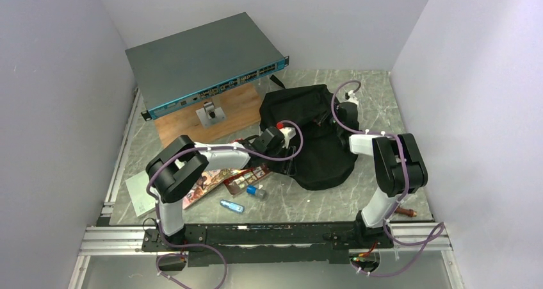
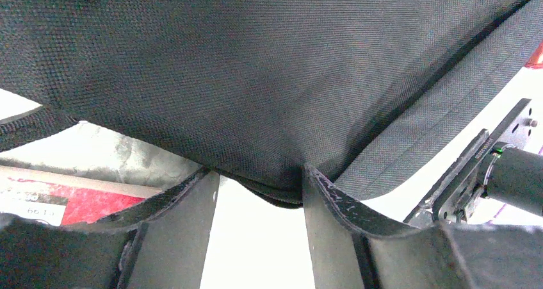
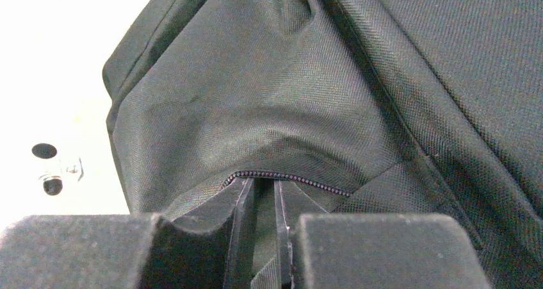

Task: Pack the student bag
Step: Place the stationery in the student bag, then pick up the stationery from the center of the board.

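Observation:
The black student bag point(image 1: 320, 148) lies in the middle of the table. My left gripper point(image 1: 286, 135) is at its left edge. In the left wrist view the bag point(image 2: 256, 77) fills the upper frame, and my left gripper point(image 2: 257, 173) is open, its tips touching the hem, which sags a little between them. My right gripper point(image 1: 349, 101) is at the bag's far right side. In the right wrist view the right gripper point(image 3: 261, 181) is slightly open around a fold of the bag point(image 3: 288, 97) just under a zipper line point(image 3: 288, 177).
A flat grey network switch point(image 1: 205, 61) rests on a wooden board point(image 1: 240, 106) at the back left. Books point(image 1: 214, 180), a small bottle point(image 1: 256, 191) and a blue tube point(image 1: 232, 206) lie left of the bag. A brown item point(image 1: 405, 210) lies by the right base.

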Robot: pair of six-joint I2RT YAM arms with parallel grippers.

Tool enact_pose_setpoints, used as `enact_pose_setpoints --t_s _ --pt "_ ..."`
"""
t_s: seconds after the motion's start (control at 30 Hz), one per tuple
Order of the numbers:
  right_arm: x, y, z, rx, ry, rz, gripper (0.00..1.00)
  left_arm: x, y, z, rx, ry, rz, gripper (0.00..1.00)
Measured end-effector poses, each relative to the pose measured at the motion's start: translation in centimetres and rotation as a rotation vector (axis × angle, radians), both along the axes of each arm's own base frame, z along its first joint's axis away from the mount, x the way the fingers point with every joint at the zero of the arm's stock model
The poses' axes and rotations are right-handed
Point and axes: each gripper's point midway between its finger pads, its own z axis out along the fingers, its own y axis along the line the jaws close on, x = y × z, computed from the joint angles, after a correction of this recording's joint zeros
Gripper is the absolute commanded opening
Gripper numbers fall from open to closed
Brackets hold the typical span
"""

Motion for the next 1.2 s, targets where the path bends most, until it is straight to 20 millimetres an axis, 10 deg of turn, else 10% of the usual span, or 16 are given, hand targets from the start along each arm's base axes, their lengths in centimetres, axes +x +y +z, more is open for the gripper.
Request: enact_pose_setpoints --t_s 0.37,0.57,0.9,1.2 --pt "-2.6 -0.7 1.5 -0.044 -0.023 0.016 0.39 -0.1 0.9 1.4 0.026 -0.040 0.001 0.71" --pt "-5.1 -1.4 2.6 -0.147 0.004 0.081 0.46 -0.9 1.8 5.4 0.001 -0.106 -0.021 0.81" --pt "-10.5 -1.5 -2.5 -0.184 0.198 0.177 0.59 -3.0 5.4 12.7 -0.077 -0.231 -0.018 0.93" --pt "-11.4 -1.3 -0.3 -0.192 0.156 0.213 0.67 -5.0 10.9 18.8 -0.160 -0.370 0.079 0.99"
